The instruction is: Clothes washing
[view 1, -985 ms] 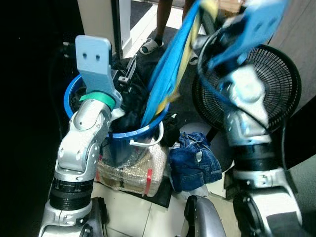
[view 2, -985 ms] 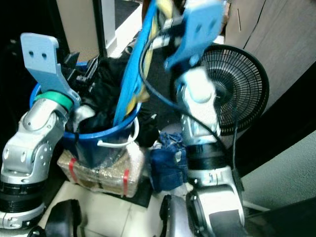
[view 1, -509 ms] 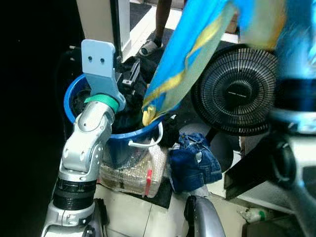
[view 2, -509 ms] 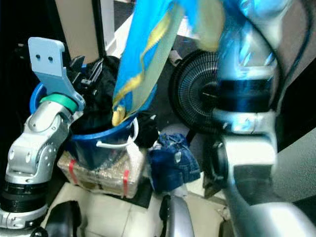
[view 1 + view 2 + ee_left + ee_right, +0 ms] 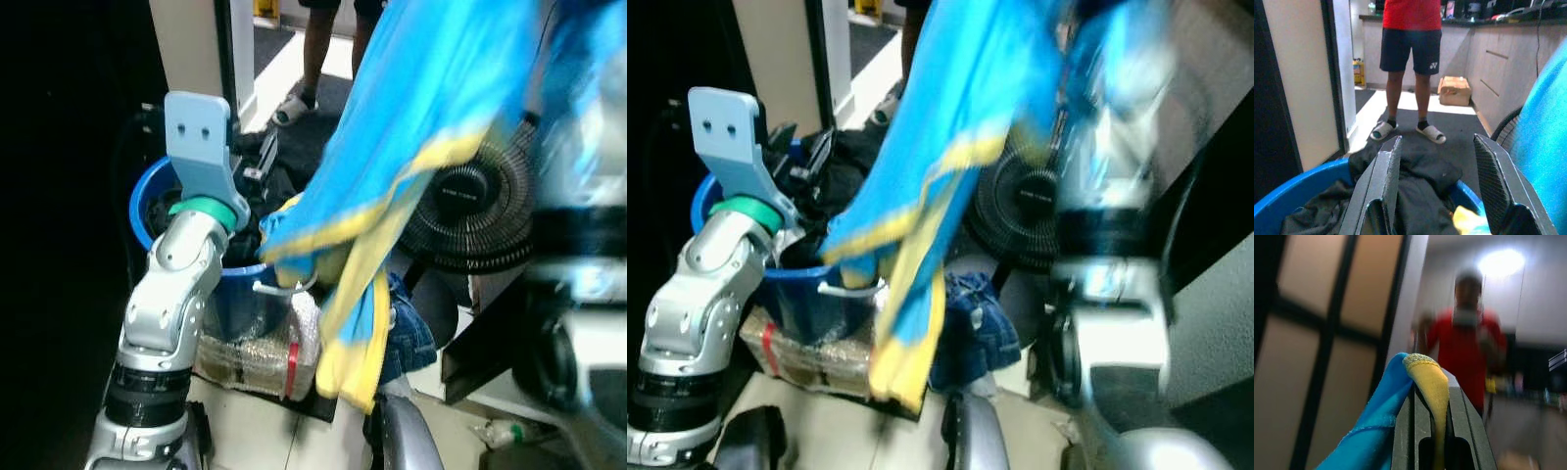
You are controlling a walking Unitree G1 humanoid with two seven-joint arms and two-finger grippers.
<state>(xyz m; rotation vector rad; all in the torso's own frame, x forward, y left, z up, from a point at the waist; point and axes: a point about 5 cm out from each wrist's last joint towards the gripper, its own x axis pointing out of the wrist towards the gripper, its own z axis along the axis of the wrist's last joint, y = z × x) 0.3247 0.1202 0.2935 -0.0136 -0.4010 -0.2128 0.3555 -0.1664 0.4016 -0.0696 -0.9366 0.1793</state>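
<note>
My right gripper (image 5: 1432, 440) pinches the shirt (image 5: 411, 157), hanging mid-frame beside the bucket (image 5: 147, 201). My left gripper (image 5: 1437, 196) gapes over the bucket. I'd keep lifting so the hem clears everything.

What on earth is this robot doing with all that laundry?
The robot's right hand is shut on a bright blue garment with yellow trim, holding it high so it hangs above the round blue plastic laundry basket of dark clothes. Its left hand hovers open over the basket. A person in a red shirt stands beyond.
</note>
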